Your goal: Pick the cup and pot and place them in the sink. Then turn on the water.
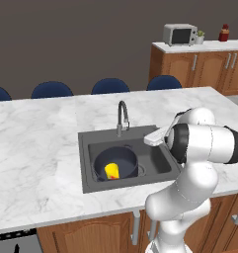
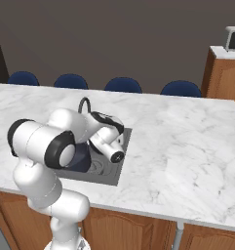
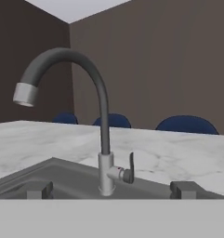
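End effector (image 3: 111,189) faces the curved gooseneck metal faucet (image 3: 104,139), fingers spread wide, empty — small yellow cup (image 1: 112,171) sits inside the dark navy pot (image 1: 115,163) in the dark grey recessed sink (image 1: 86,163), lower left.

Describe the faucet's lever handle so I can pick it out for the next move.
Start at the white marble island and find the dark grey sink set into it. At its back edge stands the gooseneck faucet. The handle is the short dark lever pointing up from the side of the faucet's metal base.
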Controlling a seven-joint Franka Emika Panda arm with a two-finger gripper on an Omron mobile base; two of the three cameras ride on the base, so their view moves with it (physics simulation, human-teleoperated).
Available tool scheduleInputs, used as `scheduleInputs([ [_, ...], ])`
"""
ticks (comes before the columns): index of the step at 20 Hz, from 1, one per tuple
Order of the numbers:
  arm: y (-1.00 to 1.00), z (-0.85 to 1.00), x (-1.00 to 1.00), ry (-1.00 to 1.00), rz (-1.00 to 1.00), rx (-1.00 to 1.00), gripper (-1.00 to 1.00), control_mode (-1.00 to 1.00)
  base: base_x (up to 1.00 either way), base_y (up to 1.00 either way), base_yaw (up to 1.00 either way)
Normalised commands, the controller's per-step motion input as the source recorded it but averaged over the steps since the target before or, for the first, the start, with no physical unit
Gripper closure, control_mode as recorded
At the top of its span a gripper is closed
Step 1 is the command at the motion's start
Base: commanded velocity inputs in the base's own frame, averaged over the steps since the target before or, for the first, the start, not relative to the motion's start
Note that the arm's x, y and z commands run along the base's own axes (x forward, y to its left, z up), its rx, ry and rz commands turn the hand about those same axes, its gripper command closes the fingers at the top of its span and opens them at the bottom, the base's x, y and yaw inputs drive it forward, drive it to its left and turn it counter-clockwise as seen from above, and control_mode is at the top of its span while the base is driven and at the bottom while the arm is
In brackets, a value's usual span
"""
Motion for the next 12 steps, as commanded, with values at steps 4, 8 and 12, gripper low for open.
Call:
scheduleInputs([
  [4, 0.0, 0.0, 0.14, 0.0, 0.0, 0.0, -1.0, -1.0, 0.0, 0.0, 0.0],
  [8, 0.0, 0.0, 0.11, 0.0, 0.0, 0.0, -1.0, -1.0, 0.0, 0.0, 0.0],
  [12, 0.0, 0.0, 0.12, 0.0, 0.0, 0.0, -1.0, -1.0, 0.0, 0.0, 0.0],
])
